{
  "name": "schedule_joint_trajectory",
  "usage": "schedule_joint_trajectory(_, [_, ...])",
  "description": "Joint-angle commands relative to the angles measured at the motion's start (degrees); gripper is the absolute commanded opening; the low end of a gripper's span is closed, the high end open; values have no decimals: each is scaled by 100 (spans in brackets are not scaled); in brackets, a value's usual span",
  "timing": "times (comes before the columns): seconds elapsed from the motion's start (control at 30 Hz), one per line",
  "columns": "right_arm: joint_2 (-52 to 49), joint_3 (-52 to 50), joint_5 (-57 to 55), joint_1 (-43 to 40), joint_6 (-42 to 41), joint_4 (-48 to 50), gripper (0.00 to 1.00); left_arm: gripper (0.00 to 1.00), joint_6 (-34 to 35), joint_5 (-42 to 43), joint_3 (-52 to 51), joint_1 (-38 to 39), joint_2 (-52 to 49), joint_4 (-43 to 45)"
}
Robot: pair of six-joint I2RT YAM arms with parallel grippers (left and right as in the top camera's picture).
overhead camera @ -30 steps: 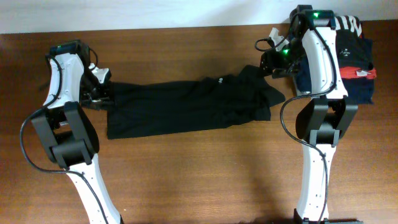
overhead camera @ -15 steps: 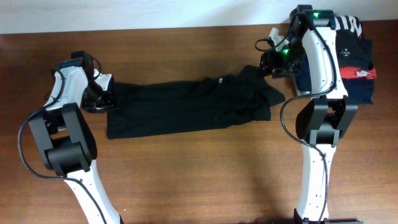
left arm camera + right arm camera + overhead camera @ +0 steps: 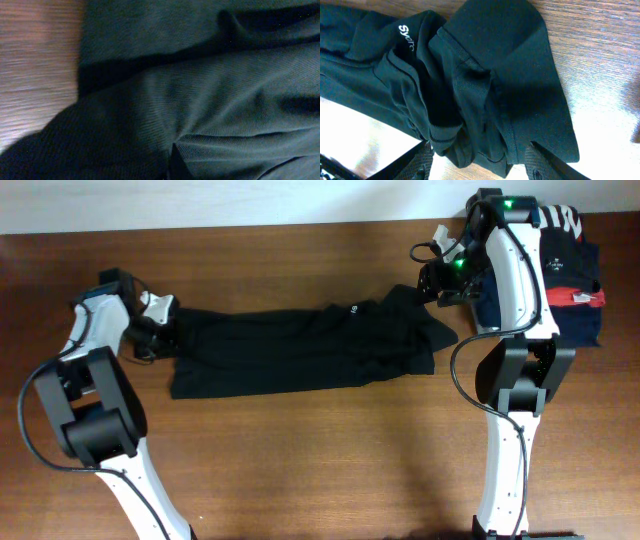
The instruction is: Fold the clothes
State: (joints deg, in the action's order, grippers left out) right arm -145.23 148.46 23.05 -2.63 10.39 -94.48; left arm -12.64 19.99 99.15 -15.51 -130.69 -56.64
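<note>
One soft black polo shirt (image 3: 300, 350), rumpled long strip, woodgrain table (image 3: 300, 460)

One black polo shirt (image 3: 300, 345), bearing a single white chest logo (image 3: 406, 41). One stack of folded garments (image 3: 580, 285), with navy, red and black layers showing; the number of pieces in it cannot be told. Two robot arms, a left arm (image 3: 95, 395) and a right arm (image 3: 522, 275). One wooden surface (image 3: 320, 460) carries all of it.
</note>
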Motion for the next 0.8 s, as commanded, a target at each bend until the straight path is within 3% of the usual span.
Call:
schedule_joint_trajectory(0.0, [251,-39,74,9,-33,-22,64,1,-59,-330,-118,-455,367,44])
schedule_joint_trajectory(0.33, [251,-39,74,9,-35,-24,64,1,-116,-205,-118,-699,1394,-39])
schedule_joint_trajectory(0.77, [251,-39,72,74,-33,-63,64,1,446,166,-120,1261,1797,57])
